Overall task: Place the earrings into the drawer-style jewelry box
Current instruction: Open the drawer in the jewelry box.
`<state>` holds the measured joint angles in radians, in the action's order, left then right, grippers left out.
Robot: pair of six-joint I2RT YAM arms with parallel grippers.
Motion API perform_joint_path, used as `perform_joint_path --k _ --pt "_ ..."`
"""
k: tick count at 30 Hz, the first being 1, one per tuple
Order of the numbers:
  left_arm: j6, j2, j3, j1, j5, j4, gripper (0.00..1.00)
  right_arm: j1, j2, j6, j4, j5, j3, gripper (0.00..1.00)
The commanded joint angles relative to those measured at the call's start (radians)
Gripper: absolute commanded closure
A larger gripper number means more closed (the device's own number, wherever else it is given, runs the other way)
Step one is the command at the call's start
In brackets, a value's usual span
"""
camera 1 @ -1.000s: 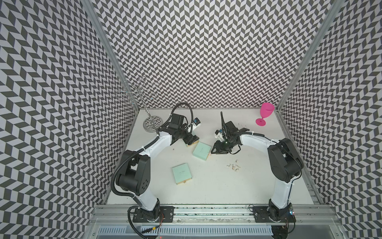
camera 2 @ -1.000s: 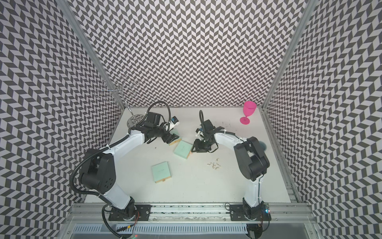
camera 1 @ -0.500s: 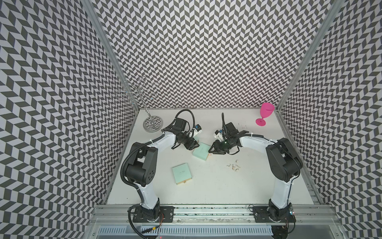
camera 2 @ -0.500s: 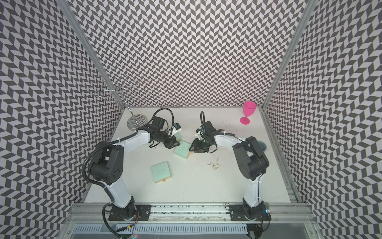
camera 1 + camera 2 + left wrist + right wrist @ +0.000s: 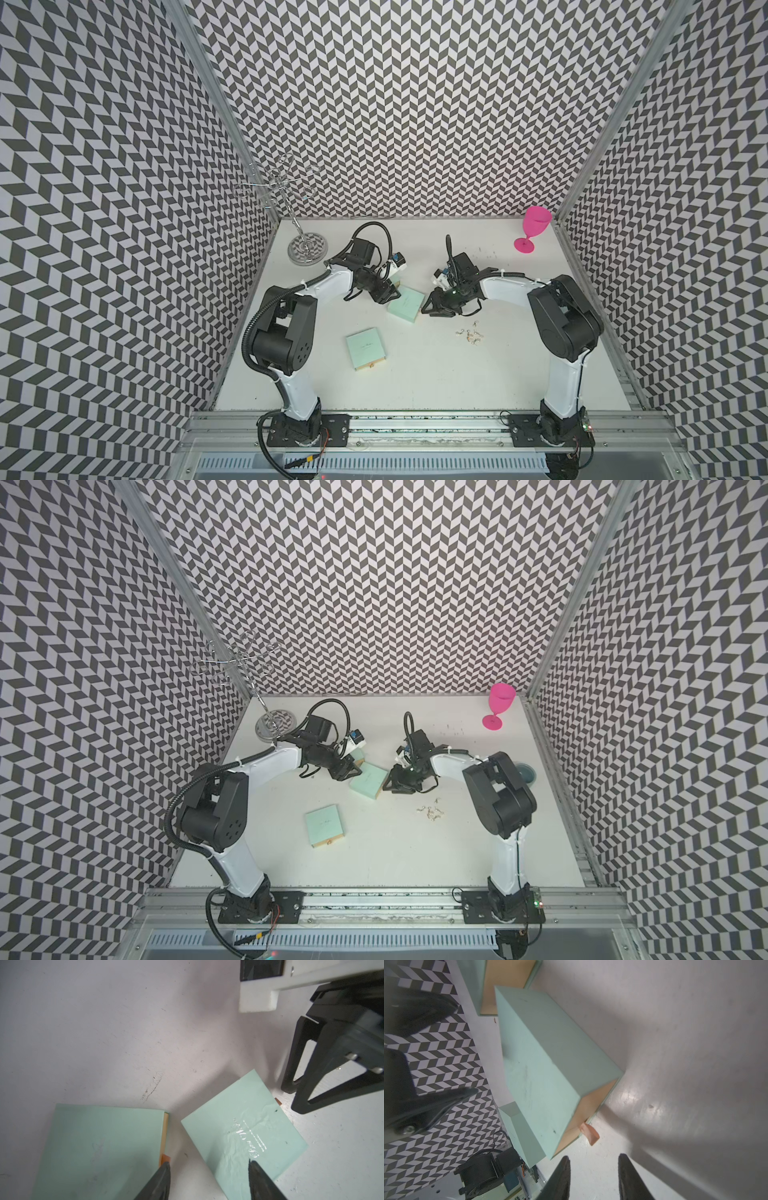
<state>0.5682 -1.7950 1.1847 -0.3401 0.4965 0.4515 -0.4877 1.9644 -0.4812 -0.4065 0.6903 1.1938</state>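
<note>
The earrings lie loose on the white table, in front of my right arm. A mint drawer-style jewelry box sits between both grippers, shut, with an orange pull tab on its tan end. My right gripper is open and empty, its tips just short of that tab. My left gripper is open at the box's opposite side. One of its fingers hangs over the box's printed lid. The other sits by the tab of a second mint box.
Another mint box lies nearer the front, tan end forward. A wire stand is at the back left and a pink goblet at the back right. A bluish round object shows behind the right arm.
My left arm has swung forward and brought its gripper up to the middle box, with the jaws narrower than before. The right gripper has barely moved. The boxes and earrings stay put.
</note>
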Motion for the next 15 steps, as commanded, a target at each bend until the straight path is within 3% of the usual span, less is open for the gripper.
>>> perform_joint_path --k 1,15 --pt "0.034 0.031 -0.015 -0.002 0.024 0.016 0.39 0.008 0.018 -0.021 0.056 0.015 -0.002 0.62" --pt "0.036 0.028 -0.042 -0.011 0.027 0.003 0.39 0.020 0.043 -0.041 0.111 0.067 -0.015 0.65"
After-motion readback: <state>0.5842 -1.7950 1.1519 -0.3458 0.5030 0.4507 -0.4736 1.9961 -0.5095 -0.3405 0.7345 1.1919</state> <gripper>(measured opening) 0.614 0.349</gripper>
